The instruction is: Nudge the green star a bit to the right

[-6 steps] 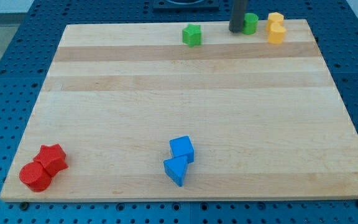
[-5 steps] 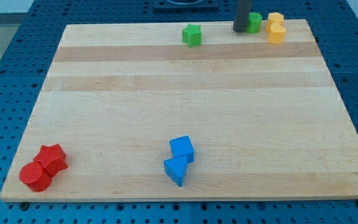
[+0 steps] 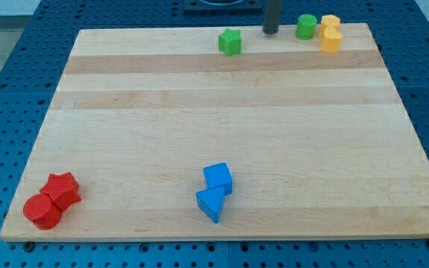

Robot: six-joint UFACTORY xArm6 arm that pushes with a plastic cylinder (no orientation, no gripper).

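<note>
My tip [image 3: 270, 33] is a bare rod end with nothing to open or close; it holds nothing and touches no block. It stands at the board's [image 3: 222, 112] top edge, between the green star [image 3: 230, 42] on the view's left and the green cylinder [image 3: 306, 27] on the view's right, apart from both. The rod's upper part is cut off by the view's top. The green star sits near the top edge, about midway across. Two yellow blocks [image 3: 331, 33] touch each other just right of the cylinder; their shapes are hard to make out. A red star [image 3: 63, 189] and red cylinder [image 3: 42, 211] touch at bottom left; a blue cube [image 3: 217, 178] and blue triangle [image 3: 211, 202] touch at bottom centre
</note>
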